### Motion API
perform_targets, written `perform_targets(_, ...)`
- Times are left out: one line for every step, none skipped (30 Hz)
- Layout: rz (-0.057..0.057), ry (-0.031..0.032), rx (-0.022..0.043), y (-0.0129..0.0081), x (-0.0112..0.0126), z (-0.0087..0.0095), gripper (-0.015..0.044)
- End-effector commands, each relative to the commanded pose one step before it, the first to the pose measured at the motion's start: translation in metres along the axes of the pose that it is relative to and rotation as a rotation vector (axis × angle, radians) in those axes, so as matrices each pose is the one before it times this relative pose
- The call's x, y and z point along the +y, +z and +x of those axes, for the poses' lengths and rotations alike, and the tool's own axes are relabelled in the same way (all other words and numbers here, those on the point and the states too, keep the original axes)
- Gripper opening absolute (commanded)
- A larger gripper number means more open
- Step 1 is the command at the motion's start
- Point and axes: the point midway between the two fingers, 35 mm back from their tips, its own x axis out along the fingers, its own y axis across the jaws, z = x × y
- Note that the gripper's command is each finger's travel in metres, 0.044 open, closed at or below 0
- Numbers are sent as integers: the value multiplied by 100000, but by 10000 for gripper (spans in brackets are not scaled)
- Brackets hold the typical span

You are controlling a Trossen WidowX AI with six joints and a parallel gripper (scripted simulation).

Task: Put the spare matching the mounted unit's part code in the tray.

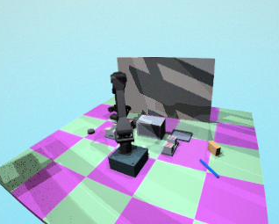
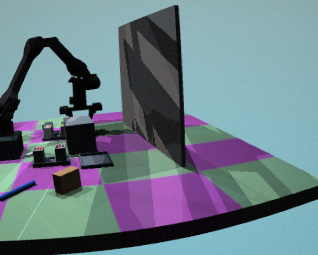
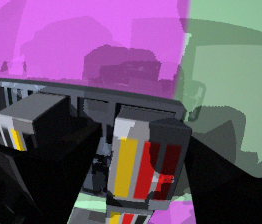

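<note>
My gripper (image 2: pixel 82 114) (image 3: pixel 144 135) is open, low over the far rack (image 2: pixel 54 137) (image 3: pixel 141 99). In the wrist view a grey spare (image 3: pixel 126 167) with yellow, red and dark red stripes stands between the spread fingers, with a gap to the left one. Another spare (image 3: pixel 41 111) with a yellow and dark stripe is to the left. The near rack (image 2: pixel 51 162) holds two spares with red marks. The tray (image 1: pixel 182 135) (image 2: pixel 96 160) is empty. A grey box (image 1: pixel 149 127) (image 2: pixel 80 136) stands between rack and tray; I cannot make out the mounted unit or its code.
A tall striped panel (image 1: pixel 166 88) (image 2: pixel 151 83) stands behind the box. An orange block (image 1: pixel 213 148) (image 2: pixel 67 180) and a blue rod (image 1: pixel 209 168) (image 2: pixel 17 190) lie on the tray's side. A small dark disc (image 1: pixel 91 131) lies beside the far rack.
</note>
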Motion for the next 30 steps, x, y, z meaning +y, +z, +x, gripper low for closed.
perform_targets(-295,-103,460,-102,-7,98,300)
perform_targets(0,0,0,0,0,0,300)
perform_targets(0,0,0,0,0,0,300)
perform_targets(0,0,0,0,0,0,300)
perform_targets(0,0,0,0,0,0,300)
perform_targets(0,0,0,0,0,0,300)
perform_targets(294,106,-458,101,7,-97,274)
perform_targets(0,0,0,0,0,0,247)
perform_targets(0,0,0,0,0,0,221)
perform_targets(0,0,0,0,0,0,195)
perform_targets(0,0,0,0,0,0,169)
perform_targets(0,0,0,0,0,0,162)
perform_targets(0,0,0,0,0,0,155)
perform_targets(0,0,0,0,0,0,149)
perform_targets(0,0,0,0,0,0,142)
perform_targets(0,0,0,0,0,0,135)
perform_targets(0,0,0,0,0,0,129)
perform_targets(0,0,0,0,0,0,122)
perform_targets(0,0,0,0,0,0,115)
perform_targets(0,0,0,0,0,0,89)
perform_targets(0,0,0,0,0,0,63)
perform_targets(0,0,0,0,0,0,37)
perform_targets(0,0,0,0,0,0,10)
perform_targets(0,0,0,0,0,0,0)
perform_targets(0,0,0,0,0,0,0)
perform_targets(0,0,0,0,0,0,0)
perform_targets(0,0,0,0,0,0,0)
perform_targets(0,0,0,0,0,0,0)
perform_targets(0,0,0,0,0,0,0)
perform_targets(0,0,0,0,0,0,0)
